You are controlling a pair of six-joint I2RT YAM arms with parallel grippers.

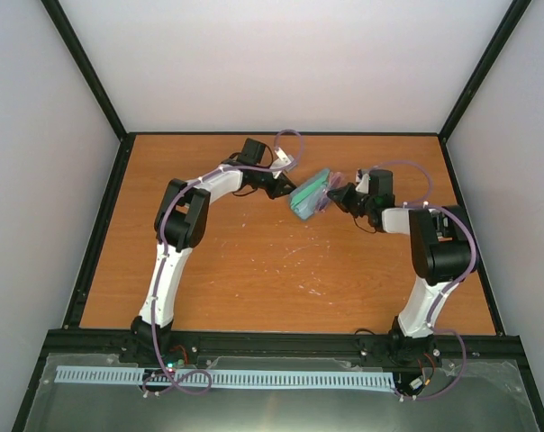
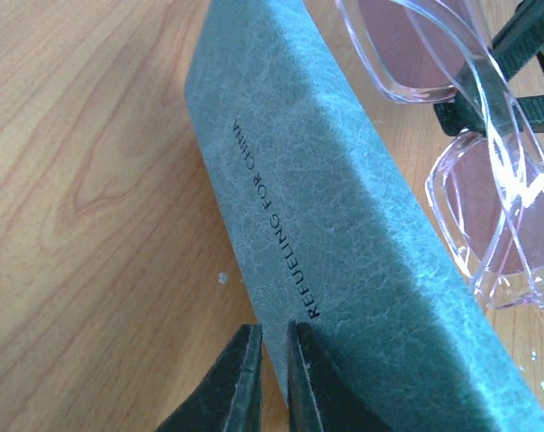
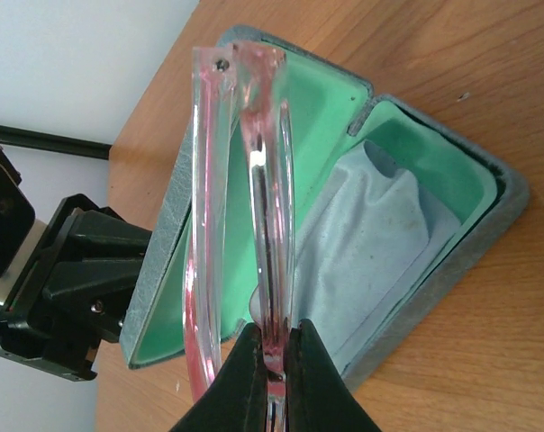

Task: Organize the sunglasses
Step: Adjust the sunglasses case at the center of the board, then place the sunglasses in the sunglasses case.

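Note:
The grey-blue case [image 1: 308, 193] lies open at mid-table, with its green lining [image 3: 330, 117] showing. My left gripper [image 2: 272, 382] is against the outside of the raised lid [image 2: 344, 225] and holds it up; it also shows in the right wrist view [image 3: 83, 270]. My right gripper [image 3: 272, 360] is shut on the pink translucent sunglasses [image 3: 254, 180]. It holds them folded and on edge just over the open case. The sunglasses also show in the left wrist view [image 2: 502, 211], beyond the lid. A pale blue cloth [image 3: 371, 243] lies in the case's tray.
The wooden table [image 1: 254, 270] is ringed by a black frame [image 1: 101, 225] and white walls. Both arms meet near the table's far middle. A white slotted strip [image 1: 227, 378] lies along the near edge by the arm bases.

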